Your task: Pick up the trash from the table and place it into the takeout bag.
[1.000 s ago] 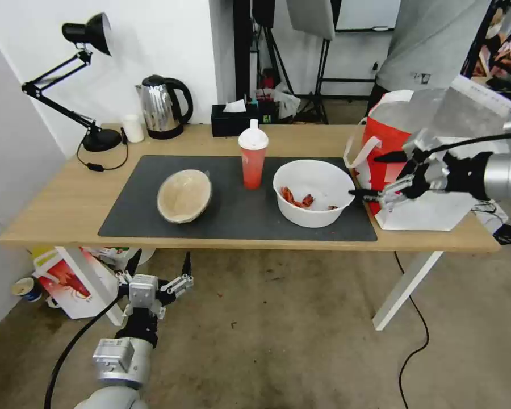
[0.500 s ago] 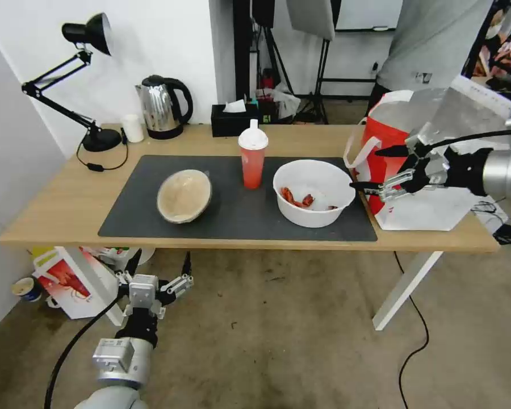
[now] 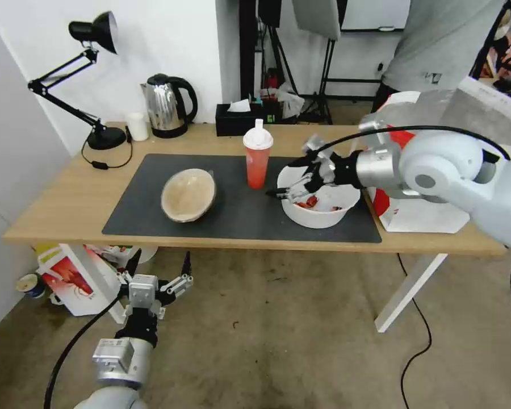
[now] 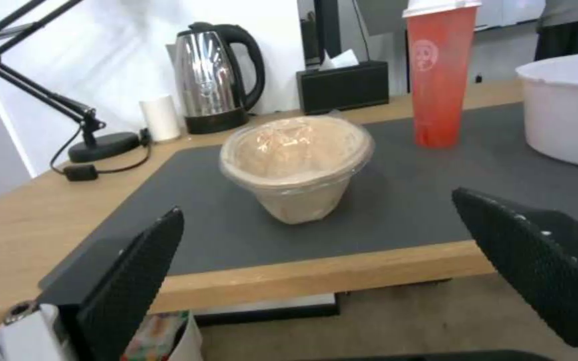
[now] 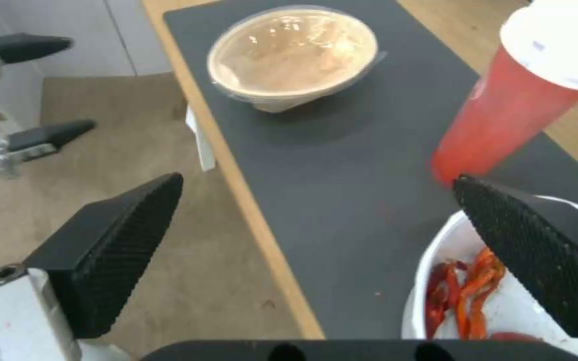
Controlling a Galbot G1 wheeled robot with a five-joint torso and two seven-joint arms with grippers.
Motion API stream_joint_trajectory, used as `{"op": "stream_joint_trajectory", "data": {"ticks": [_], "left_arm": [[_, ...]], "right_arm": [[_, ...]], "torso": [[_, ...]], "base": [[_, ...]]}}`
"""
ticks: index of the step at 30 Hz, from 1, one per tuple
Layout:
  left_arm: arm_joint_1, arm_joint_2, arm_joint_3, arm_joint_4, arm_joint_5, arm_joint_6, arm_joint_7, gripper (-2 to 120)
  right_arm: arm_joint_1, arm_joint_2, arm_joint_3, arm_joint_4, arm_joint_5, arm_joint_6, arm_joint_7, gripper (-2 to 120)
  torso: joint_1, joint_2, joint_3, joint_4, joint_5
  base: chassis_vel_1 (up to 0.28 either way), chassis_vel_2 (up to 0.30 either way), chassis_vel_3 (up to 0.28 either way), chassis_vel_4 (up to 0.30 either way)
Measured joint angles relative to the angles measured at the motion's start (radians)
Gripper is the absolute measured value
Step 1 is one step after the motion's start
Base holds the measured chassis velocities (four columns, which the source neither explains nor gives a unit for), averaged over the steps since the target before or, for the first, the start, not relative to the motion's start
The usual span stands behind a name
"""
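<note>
The jaws of the right gripper (image 3: 289, 177) stand wide apart and hold nothing. The gripper hangs above the left rim of the white plastic bowl (image 3: 321, 216), which has red food scraps (image 3: 308, 201) inside. Just beside it on the dark grey mat (image 3: 238, 210) stands the red cup (image 3: 257, 162), and further left lies the tan lidded bowl (image 3: 188, 195), tilted. The takeout bag (image 3: 420, 213) stands at the right end of the table (image 3: 57, 204), behind the right arm. The left gripper (image 3: 156, 271) waits low, below the front edge of the table, jaws also wide and empty.
</note>
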Motion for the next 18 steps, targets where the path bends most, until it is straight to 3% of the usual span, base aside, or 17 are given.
{"op": "stream_joint_trajectory", "data": {"ticks": [3,18], "left_arm": [[0.0,0.0,0.0,0.0,0.0,0.0,0.0,100],[0.0,0.0,0.0,0.0,0.0,0.0,0.0,100]], "right_arm": [[0.037,-0.015,-0.016,0.03,0.028,-0.005,0.009,100],[0.185,-0.13,-0.066,0.093,0.09,-0.015,-0.024,100]], "torso": [[0.0,0.0,0.0,0.0013,-0.0007],[0.0,0.0,0.0,0.0007,-0.0003]], "base": [[0.0,0.0,0.0,0.0],[0.0,0.0,0.0,0.0]]}}
